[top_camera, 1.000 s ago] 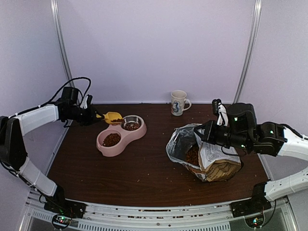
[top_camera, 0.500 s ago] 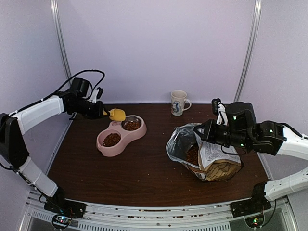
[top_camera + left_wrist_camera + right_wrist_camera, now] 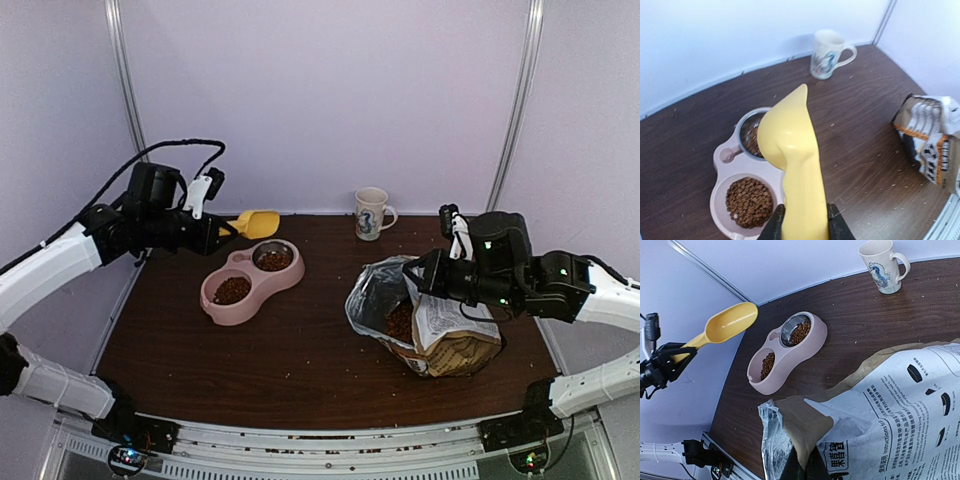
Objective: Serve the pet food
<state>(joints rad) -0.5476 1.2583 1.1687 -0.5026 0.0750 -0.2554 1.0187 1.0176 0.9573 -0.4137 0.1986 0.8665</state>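
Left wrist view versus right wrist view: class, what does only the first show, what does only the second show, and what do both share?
Only the left wrist view: the orange-striped side of the bag.

Only the right wrist view: the bag's foil-lined open mouth, the right gripper pinching its edge, and the empty hollow of the yellow scoop.

Both: the scoop clamped in the left gripper, the pink double bowl with pet food in both wells, and the mug.

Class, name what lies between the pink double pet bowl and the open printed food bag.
Only bare brown wooden tabletop, as the top external view shows.
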